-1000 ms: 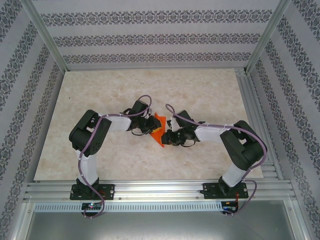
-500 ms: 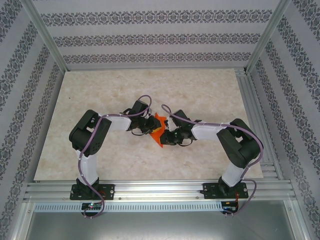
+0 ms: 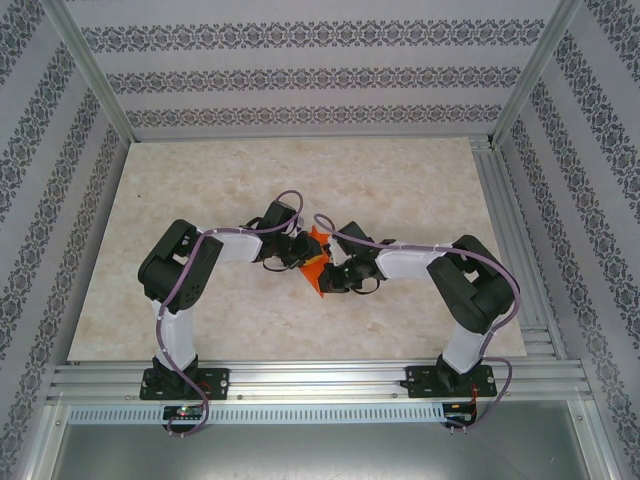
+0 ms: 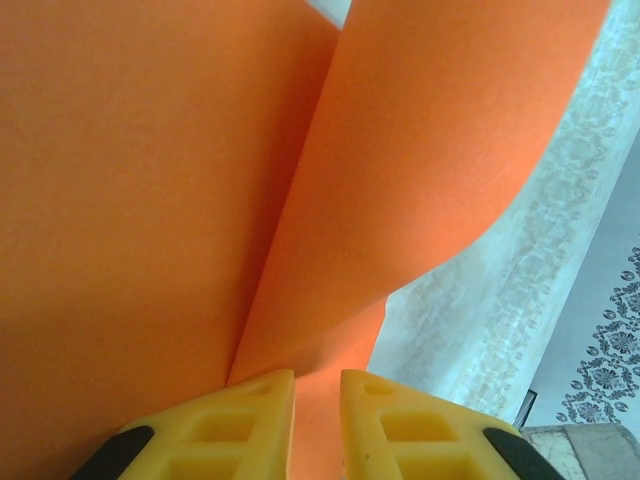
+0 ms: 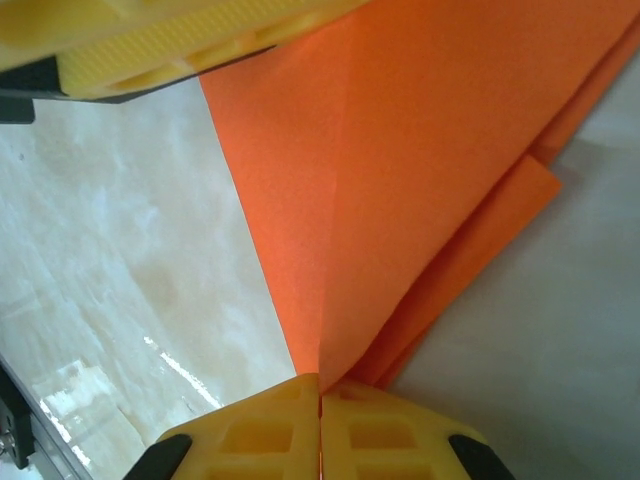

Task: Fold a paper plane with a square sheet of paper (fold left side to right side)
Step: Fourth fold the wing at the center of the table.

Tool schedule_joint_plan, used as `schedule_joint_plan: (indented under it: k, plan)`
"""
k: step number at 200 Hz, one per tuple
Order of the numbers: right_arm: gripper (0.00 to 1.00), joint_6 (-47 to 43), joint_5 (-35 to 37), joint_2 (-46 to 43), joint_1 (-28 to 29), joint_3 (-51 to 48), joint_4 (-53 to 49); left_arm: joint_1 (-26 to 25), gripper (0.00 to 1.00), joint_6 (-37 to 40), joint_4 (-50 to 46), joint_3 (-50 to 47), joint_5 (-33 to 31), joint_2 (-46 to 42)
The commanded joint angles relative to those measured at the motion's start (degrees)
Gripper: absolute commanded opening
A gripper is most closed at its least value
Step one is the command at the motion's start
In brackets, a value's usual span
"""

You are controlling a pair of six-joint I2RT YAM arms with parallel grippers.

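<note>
Mid-table, pinched between both arms: paper plane (image 3: 317, 262), bright orange, matte, smooth. On its left side, left gripper (image 3: 298, 256); at its near right end, right gripper (image 3: 336, 277). Underneath, table (image 3: 420, 190), beige, marble-patterned, faintly glossy.

Left wrist view: left gripper (image 4: 317, 425) nearly together, slim gap, orange sheet running down into it, so clamped on the paper plane (image 4: 150, 200). Fingers (image 4: 235, 425) of yellow plastic with moulded hollow pockets and black at the outer corners. Two broad paper panels meeting at a soft valley crease. Right panel bowed, with a curved edge.

Right wrist view: right gripper (image 5: 321, 430) pressed fully together, nipped on the narrow pointed end of the paper plane (image 5: 420, 150). Fanning up from the pinch: one sharp straight crease, with several stacked layers stepped at the right and one squared corner poking out. Across top left, a finely grooved yellow finger (image 5: 180, 45) of the other arm, touching the paper's upper edge. Pale, shiny table (image 5: 110, 260) behind.
</note>
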Motion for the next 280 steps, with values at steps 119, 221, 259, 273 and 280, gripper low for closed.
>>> schedule_joint_plan:
  k: [119, 221, 259, 273, 280]
  plan:
    - [0.23, -1.32, -5.63, -9.57, -4.04, -2.12, -2.26, 1.07, 0.21, -0.37, -3.51, -2.34, -5.2, 3.17]
    - [0.2, 6.28, -10.97, -1.52, -2.05, -4.03, 14.82, 1.12, 0.21, -0.37, -3.5, -2.62, -5.18, 2.87]
    - [0.2, 6.45, -10.91, 0.63, -1.99, -4.32, 16.47, 1.07, 0.21, -0.37, -3.41, -2.65, -5.2, 2.94]
    - [0.2, 6.46, -10.85, 1.24, -2.03, -4.16, 16.79, 1.04, 0.21, -0.37, -3.39, -2.62, -5.2, 2.98]
    - [0.2, 6.46, -10.9, 1.59, -1.89, -4.17, 16.9, 1.05, 0.21, -0.37, -3.5, -2.74, -5.2, 2.94]
